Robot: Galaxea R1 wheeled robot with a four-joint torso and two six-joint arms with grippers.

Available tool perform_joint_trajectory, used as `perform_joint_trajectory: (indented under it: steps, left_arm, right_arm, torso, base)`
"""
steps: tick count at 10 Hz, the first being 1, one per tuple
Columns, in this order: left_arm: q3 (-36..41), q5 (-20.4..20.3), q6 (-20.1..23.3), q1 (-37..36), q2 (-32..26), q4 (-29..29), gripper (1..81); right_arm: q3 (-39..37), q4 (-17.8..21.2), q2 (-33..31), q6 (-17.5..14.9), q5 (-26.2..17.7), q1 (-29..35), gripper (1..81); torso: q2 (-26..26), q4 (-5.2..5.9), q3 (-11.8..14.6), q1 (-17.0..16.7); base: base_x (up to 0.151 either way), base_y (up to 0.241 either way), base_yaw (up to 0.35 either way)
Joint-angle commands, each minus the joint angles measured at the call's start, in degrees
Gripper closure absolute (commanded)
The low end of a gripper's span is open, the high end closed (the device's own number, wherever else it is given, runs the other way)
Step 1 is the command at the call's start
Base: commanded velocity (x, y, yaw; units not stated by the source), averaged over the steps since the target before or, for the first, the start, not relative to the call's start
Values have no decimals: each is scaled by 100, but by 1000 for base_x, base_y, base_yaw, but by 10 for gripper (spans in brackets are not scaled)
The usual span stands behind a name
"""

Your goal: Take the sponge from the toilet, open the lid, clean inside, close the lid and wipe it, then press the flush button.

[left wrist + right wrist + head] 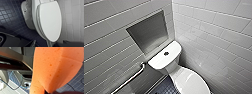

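Left gripper: I am hanging it above the toilet (28, 16), wrist turned down. I cannot tell whether it is open or closed.
Lid (50, 21): it is lying shut on the bowl, straight below my left gripper. Dark floor tiles (10, 15) are running along one side of it and the white wall along the other.
Flush button (166, 53): it is sitting in the middle of the cistern top, beyond the far end of the lid from my left gripper. Neither arm is touching it.
Right gripper (49, 92): I am clamping it on the sponge (53, 68), which is bulging out right in front of that wrist.
Sponge: it is riding in my right gripper, off the toilet and up above the floor tiles, close to my own base and a loose cable (16, 84).
Step in hand: I am judging the pickup done. With the lid down, opening it seems to be the step, though I cannot tell whether the bowl has been cleaned.
Next move: my free left gripper is needing to catch the front edge of the lid and swing it up towards the cistern. The sponge should be clamped and clear of that swing, and the glossy lid is looking slippery.
Arm pose: I am reaching my left arm out over the bowl and holding my right arm back and low.
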Motion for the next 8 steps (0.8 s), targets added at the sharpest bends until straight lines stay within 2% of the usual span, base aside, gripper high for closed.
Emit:
perform_joint_trajectory:
  steps: [1,4,6,8]
  left_arm:
    - [343,114,17,542,-598,1106,10]
    - [185,193,17,1333,-624,2355,10]
    - [-69,122,26,1948,-765,2742,10]
    - [-641,96,43,2731,-669,3025,10]
  right_arm:
    - [405,-870,-259,-27,-619,-158,811]
    - [818,-897,-523,-18,-601,-184,811]
    - [1511,-897,-812,-18,-584,-229,811]
    - [2067,-880,-1103,8,-540,-238,811]
  torso:
    - [0,0,0,0]
    - [0,0,2,0]
    - [0,0,2,0]
    - [0,0,2,0]
  base:
    - [0,0,0]
    - [0,0,0]
    - [0,0,0]
    - [0,0,0]
